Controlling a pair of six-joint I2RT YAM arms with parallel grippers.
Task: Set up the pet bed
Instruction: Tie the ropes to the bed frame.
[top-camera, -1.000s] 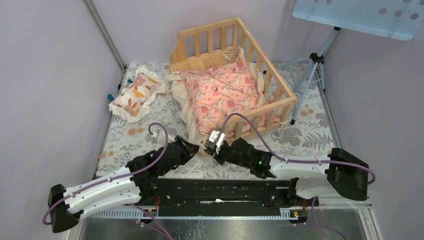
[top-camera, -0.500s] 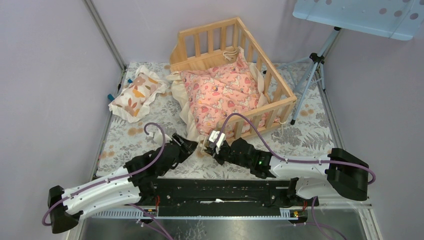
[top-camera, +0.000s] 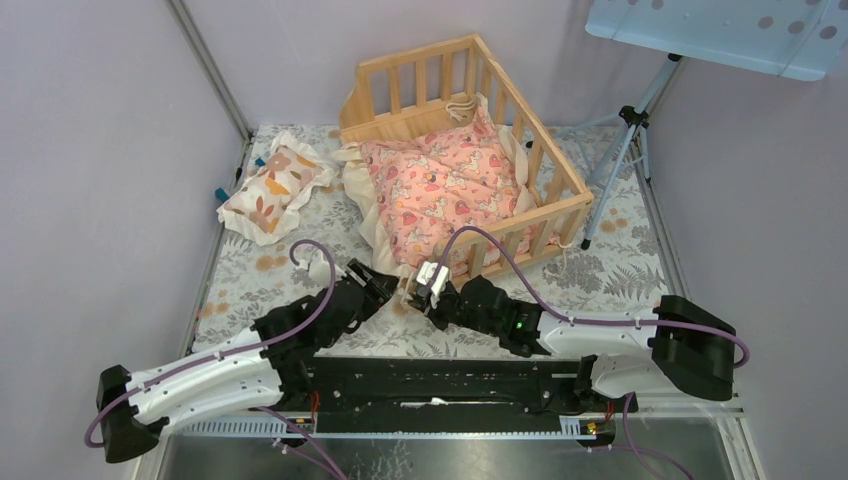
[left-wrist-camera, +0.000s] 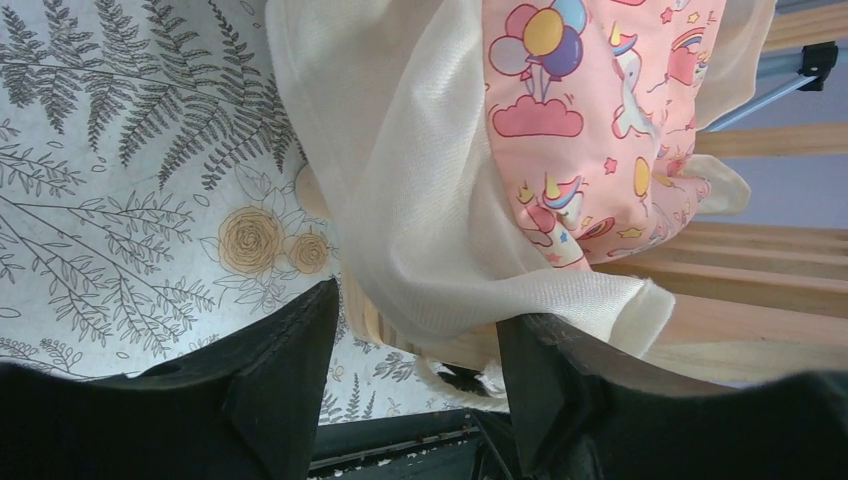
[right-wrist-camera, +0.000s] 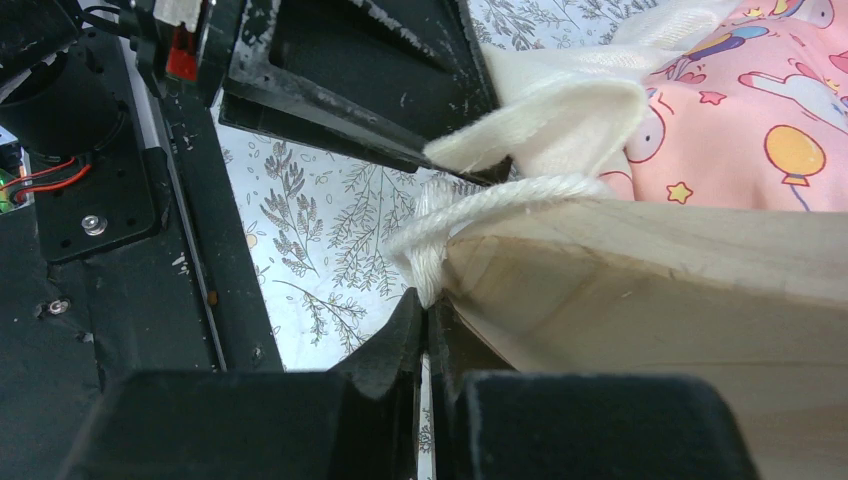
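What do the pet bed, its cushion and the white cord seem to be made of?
The pet bed: light unpainted wood, matt, grain visible on the plank. The cushion: printed pink woven fabric with a cream ruffle, probably cotton; weave shows. The cord: twisted white strands, likely cotton rope.

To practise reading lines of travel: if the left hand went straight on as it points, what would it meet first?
The cream ruffle of the pink cushion, right before the open left hand; the wood of the pet bed probably lies just behind.
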